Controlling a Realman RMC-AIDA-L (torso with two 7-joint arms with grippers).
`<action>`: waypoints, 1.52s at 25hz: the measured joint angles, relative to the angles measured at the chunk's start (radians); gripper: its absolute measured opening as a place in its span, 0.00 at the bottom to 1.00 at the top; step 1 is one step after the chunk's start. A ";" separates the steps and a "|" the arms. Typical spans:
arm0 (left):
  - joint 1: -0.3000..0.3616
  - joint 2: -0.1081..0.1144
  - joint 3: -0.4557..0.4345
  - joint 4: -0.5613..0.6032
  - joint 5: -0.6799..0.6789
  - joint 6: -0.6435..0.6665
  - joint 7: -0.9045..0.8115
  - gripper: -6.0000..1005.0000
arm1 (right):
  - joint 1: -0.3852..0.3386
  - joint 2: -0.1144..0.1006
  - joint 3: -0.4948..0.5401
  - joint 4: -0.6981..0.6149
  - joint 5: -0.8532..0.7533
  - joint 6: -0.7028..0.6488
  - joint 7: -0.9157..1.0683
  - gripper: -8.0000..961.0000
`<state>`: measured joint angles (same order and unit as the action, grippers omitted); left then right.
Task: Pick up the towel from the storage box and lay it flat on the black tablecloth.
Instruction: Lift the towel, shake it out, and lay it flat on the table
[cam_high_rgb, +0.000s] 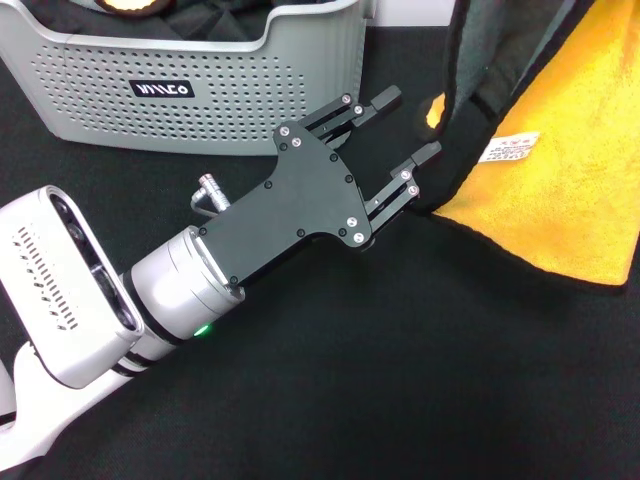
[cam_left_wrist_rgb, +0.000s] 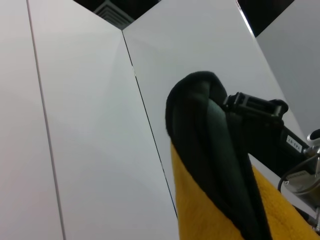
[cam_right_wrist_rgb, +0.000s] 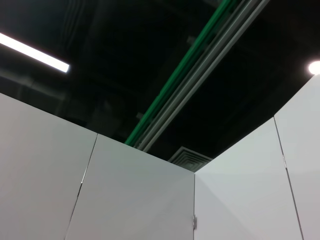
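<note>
The towel (cam_high_rgb: 560, 190) hangs down from the upper right, orange-yellow face and white label showing, and its lower edge hangs free above the black tablecloth (cam_high_rgb: 400, 350). My left gripper (cam_high_rgb: 408, 125) is open just left of the towel's black edging, with nothing between its fingers. In the left wrist view the towel (cam_left_wrist_rgb: 200, 200) drapes in a fold, grey-green over orange, and my right gripper (cam_left_wrist_rgb: 245, 106) holds it at the top from behind. The right gripper is out of the head view. The light grey storage box (cam_high_rgb: 200, 80) stands at the back left.
Black fabric and a round orange-and-black object (cam_high_rgb: 130, 5) show inside the box. The left arm's white forearm (cam_high_rgb: 60, 290) crosses the lower left of the table. Both wrist views show white wall panels and, in the right one, a dark ceiling.
</note>
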<state>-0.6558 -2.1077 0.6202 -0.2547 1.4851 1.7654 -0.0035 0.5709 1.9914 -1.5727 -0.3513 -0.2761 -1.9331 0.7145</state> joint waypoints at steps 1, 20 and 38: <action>-0.001 0.000 0.000 0.000 0.000 0.001 0.000 0.47 | 0.001 0.000 0.000 0.000 0.000 0.002 0.000 0.02; -0.011 0.000 -0.056 -0.040 0.007 0.003 -0.006 0.47 | 0.016 0.009 -0.006 0.000 -0.009 0.011 0.000 0.02; -0.001 0.000 -0.056 -0.027 0.067 -0.015 -0.035 0.40 | 0.003 0.009 -0.003 0.000 -0.009 -0.006 0.000 0.02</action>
<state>-0.6571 -2.1076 0.5643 -0.2814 1.5517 1.7502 -0.0384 0.5738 2.0003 -1.5753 -0.3512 -0.2854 -1.9390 0.7149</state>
